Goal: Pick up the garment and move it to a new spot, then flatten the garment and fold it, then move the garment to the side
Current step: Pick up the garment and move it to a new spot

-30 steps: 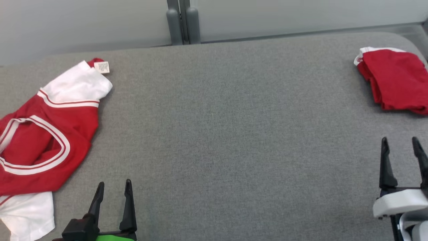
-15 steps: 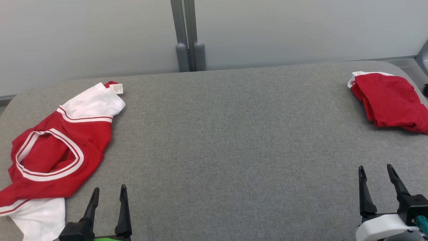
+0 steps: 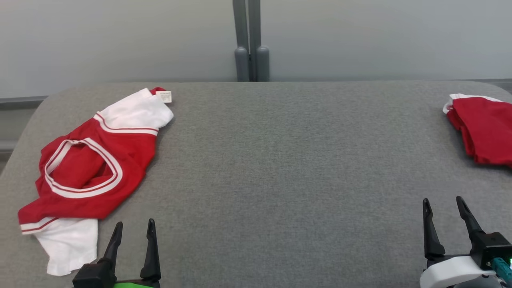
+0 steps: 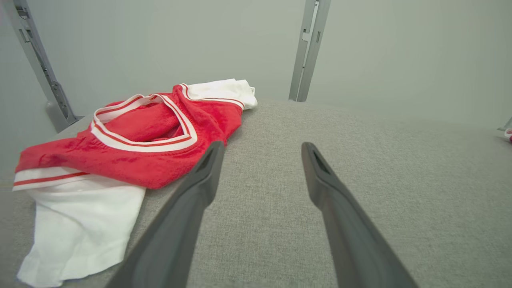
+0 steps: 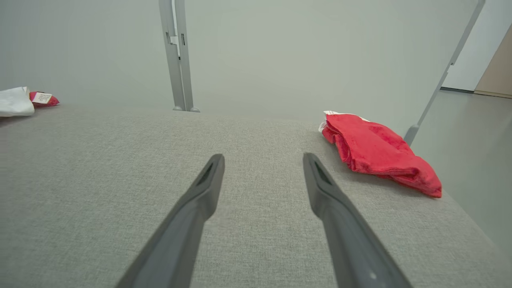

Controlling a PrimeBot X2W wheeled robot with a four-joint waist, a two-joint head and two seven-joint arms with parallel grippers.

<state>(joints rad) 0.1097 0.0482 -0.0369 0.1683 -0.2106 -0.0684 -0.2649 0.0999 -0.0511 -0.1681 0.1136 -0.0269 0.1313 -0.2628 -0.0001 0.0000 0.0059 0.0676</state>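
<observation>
The garment is a red jersey with white sleeves and a white-trimmed neck, lying crumpled at the left of the grey padded table. In the left wrist view the garment lies just left of and beyond my fingers. My left gripper is open and empty near the table's front edge, close to the garment's lower white sleeve and apart from it. My right gripper is open and empty at the front right.
A folded red garment lies at the table's far right edge, beyond my right gripper. Grey upright posts stand behind the table against a pale wall. The table's corners are rounded, with floor beyond the right side.
The head camera has shifted, so the whole picture has slid rightwards and the wall shows more. Both garments lie as before. Both grippers stay open.
</observation>
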